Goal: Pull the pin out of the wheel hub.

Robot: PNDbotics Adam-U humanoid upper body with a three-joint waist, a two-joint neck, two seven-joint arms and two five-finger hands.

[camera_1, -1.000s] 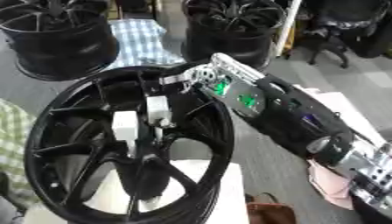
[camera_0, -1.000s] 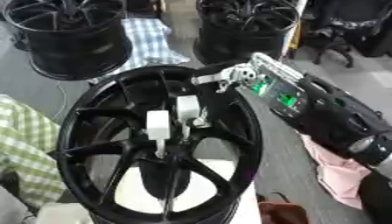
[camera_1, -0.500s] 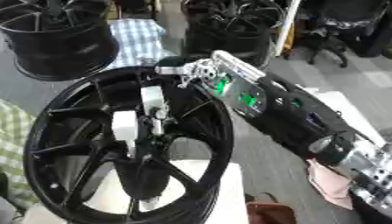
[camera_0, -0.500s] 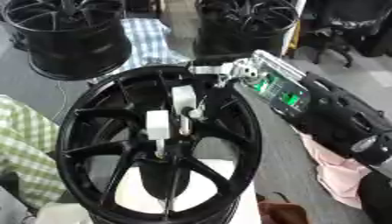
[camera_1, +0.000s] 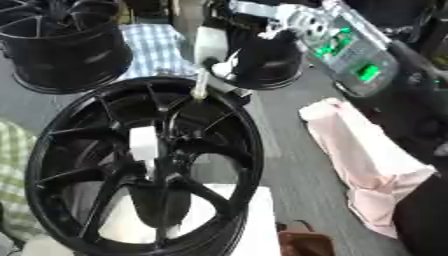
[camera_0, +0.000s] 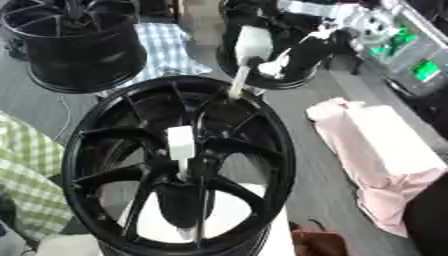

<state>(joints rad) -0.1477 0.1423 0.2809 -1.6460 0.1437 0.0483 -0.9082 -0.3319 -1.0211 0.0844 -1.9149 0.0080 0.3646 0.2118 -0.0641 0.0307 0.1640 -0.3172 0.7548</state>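
Landmark: the black wheel hub [camera_0: 175,165] lies flat nearest the camera; everything below is placed from it.
Right hand: the right hand [camera_0: 293,52] is above the hub's far rim, reaching in from the upper right; its fingers are clenched around the white head of a pin, as far as the blur lets me judge.
Lifted pin: this pin [camera_0: 248,55] hangs clear of the hub, its pale shaft pointing down toward the far rim, tip just above it.
Second pin: another white pin [camera_0: 179,145] stands upright in the hub's centre, untouched.
Left hand: not visible in either view.
Risk, drop: the lifted pin could slip and fall between the spokes, since it hangs right over the openings.
Risk, snag: swinging it low could knock its shaft against the far rim.
Risk, unfinished: the centre pin may also need pulling; I cannot tell if the task covers it.
Containers: none hold anything I can make out; the hub's well shows a white surface beneath the spokes.
Surroundings: two more black wheels [camera_0: 74,45] sit beyond the hub; a pink cloth [camera_0: 376,150] lies to its right, a checked cloth [camera_0: 162,47] beyond it.
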